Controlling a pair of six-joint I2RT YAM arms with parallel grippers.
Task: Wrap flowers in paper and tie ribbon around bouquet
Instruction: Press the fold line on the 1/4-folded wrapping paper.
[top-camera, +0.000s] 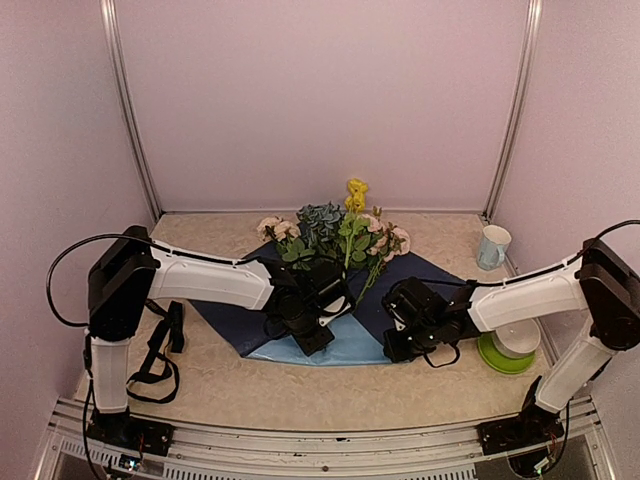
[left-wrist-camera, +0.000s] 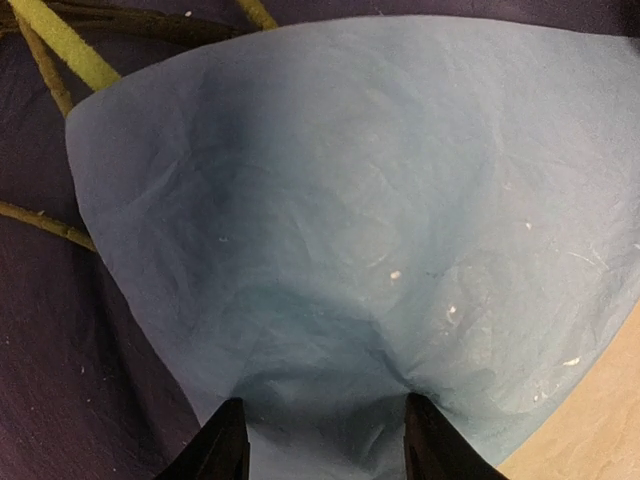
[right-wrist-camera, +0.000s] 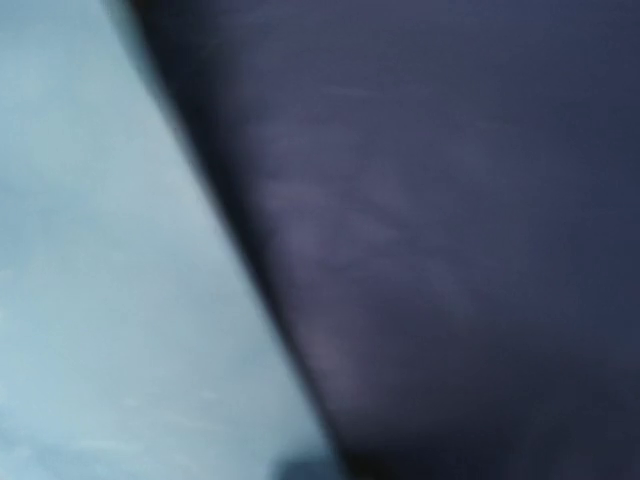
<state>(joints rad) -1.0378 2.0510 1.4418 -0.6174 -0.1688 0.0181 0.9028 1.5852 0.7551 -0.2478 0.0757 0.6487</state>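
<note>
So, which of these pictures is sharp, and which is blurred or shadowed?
Top view: sharp and evenly lit, the flowers clear. Left wrist: sharp, creases in the paper show, with a soft shadow on its left part. Right wrist: wholly blurred, only light and dark blue areas show.

The paper (top-camera: 420, 275) lay spread dark side up, its light blue flap folded over between the left gripper's (left-wrist-camera: 325, 405) fingers (left-wrist-camera: 225, 445). The flowers (top-camera: 335, 235) lay on it beyond that gripper, blooms farthest. The black ribbon (top-camera: 160, 350) lay looped well to its left.
</note>
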